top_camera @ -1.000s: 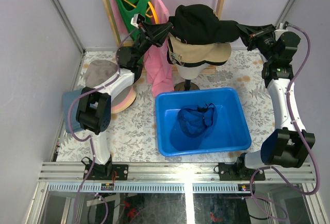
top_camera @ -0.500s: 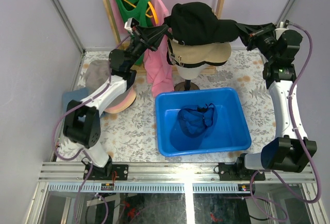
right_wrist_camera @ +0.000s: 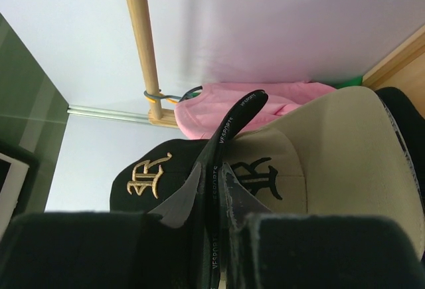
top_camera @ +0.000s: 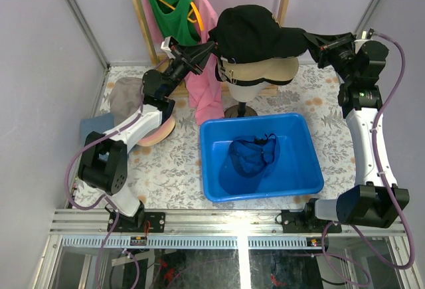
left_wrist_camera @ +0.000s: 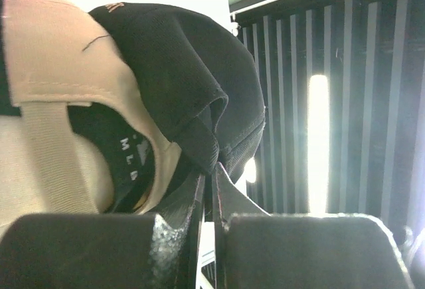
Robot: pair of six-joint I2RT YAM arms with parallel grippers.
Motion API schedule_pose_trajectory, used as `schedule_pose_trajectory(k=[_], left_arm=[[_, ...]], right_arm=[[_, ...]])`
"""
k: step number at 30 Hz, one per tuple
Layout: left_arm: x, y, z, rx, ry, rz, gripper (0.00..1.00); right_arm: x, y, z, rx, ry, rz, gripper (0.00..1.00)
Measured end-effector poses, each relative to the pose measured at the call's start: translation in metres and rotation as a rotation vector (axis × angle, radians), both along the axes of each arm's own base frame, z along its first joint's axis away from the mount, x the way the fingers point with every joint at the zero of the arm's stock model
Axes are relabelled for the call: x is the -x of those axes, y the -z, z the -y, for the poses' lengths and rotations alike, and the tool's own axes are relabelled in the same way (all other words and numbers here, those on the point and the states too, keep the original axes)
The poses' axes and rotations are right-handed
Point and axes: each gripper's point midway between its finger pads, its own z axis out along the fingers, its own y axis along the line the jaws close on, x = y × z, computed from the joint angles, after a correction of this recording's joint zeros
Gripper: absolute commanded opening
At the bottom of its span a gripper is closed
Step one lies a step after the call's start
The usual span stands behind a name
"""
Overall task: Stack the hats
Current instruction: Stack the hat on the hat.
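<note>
The black cap (top_camera: 252,31) sits on top of the tan cap (top_camera: 262,71) on the head (top_camera: 242,93), high above the bench (top_camera: 172,163). It lies sideways between the arms, with its back edge pinched tight in the left gripper (top_camera: 214,42) and its brim pinched in the right gripper (top_camera: 309,39). Each arm holds the end nearest to it, so I think both must move together to keep the cap level.
</note>
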Motion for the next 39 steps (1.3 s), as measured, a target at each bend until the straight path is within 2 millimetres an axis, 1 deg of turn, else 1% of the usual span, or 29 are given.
schedule_pose_trajectory(k=[4,11,16,19,31,34,37,39], left_arm=[[-0.007,0.009,0.003,-0.008,0.000,-0.021,0.00],[-0.007,0.015,0.003,-0.012,0.001,-0.032,0.00],[-0.007,0.016,0.004,-0.017,0.007,-0.031,0.00],[-0.008,0.018,0.004,-0.020,0.009,-0.035,0.00],[-0.008,0.048,0.005,-0.038,0.012,-0.079,0.00],[-0.007,0.048,0.004,-0.032,0.010,-0.065,0.00],[-0.012,0.052,0.005,-0.018,0.003,-0.043,0.01],[-0.019,0.043,0.005,0.009,-0.009,0.010,0.02]], right_arm=[[-0.004,0.004,0.002,0.014,0.014,-0.004,0.00],[-0.007,0.021,0.003,0.032,0.018,-0.042,0.00],[-0.009,0.039,0.004,0.042,0.022,-0.076,0.00],[-0.010,0.046,0.005,0.052,0.027,-0.086,0.00],[-0.009,0.052,0.004,0.098,0.023,-0.072,0.00],[-0.009,0.053,0.004,0.104,0.018,-0.067,0.00],[-0.011,0.053,0.003,0.123,0.011,-0.060,0.00],[-0.016,0.049,0.004,0.143,0.008,-0.046,0.00]])
